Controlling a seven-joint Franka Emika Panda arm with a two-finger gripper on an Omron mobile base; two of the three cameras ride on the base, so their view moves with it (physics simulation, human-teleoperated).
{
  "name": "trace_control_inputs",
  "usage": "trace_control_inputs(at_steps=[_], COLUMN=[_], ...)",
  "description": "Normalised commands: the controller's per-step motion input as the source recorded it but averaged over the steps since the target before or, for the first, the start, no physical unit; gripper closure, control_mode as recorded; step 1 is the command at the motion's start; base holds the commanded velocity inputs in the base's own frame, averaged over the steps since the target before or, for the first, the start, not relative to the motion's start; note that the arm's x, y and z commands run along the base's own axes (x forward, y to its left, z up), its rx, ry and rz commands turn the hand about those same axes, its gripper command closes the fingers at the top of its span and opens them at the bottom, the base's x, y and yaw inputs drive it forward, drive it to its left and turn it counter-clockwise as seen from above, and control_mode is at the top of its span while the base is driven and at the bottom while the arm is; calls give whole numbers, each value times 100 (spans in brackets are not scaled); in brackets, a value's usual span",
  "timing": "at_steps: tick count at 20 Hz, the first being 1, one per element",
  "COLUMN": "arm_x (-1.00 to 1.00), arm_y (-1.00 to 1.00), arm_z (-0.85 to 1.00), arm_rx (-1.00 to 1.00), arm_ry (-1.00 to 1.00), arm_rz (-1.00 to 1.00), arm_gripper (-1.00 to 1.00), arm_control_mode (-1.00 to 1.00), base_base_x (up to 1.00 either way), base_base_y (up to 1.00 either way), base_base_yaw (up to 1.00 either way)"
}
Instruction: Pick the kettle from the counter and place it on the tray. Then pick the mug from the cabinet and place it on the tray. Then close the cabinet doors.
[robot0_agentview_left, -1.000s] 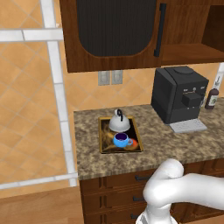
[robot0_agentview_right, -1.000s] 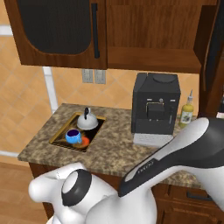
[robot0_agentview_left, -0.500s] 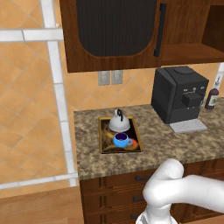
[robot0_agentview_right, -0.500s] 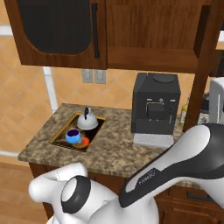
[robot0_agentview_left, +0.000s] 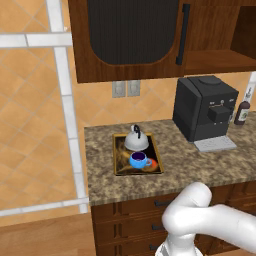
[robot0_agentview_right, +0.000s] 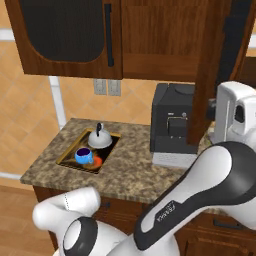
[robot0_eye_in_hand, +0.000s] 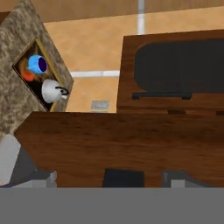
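Kettle (robot0_agentview_left: 136, 140) and blue mug (robot0_agentview_left: 138, 160) both sat on the tray (robot0_agentview_left: 118, 161) when I looked, the mug just in front of the kettle and beside the tray's orange-red blob. Tray lay on the granite counter (robot0_agentview_left: 195, 165), left of the black coffee machine (robot0_agentview_left: 206, 114).

Left cabinet door (robot0_agentview_left: 131, 35) stood shut, its black bar handle upright. Right cabinet door (robot0_agentview_right: 216, 70) stood swung out, edge-on in the right base view, the shelf (robot0_agentview_left: 212, 61) visible past it in the left base view. A dark bottle (robot0_agentview_left: 243, 112) stood at the counter's far right.

I saw the hand's white body high at the right of the right base view, next to the open door. In the hand view a wide brown wooden face sat close ahead. I could not make out the fingertips, so I cannot tell whether the gripper was released or clenched; nothing appeared held.
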Motion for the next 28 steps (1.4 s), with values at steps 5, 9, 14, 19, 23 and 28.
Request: trace_control_inputs(at_steps=[5,9,14,19,23,28], arm_x=[47,68,76,89,97,100], arm_y=[64,61,61,51,23,9], arm_z=[-16,-7,0,0,0,0], arm_rx=[5,6,6,5,1,0], arm_ry=[-16,-10,-1,0,0,0], arm_rz=[3,1,0,0,0,0], arm_gripper=[-100,-100,-100,-100,-100,-100], arm_control_mode=[-100,-100,-100,-100,-100,-100], base_base_x=[0,0,0,0,0,0], base_base_y=[0,0,0,0,0,0], base_base_yaw=[0,0,0,0,0,0])
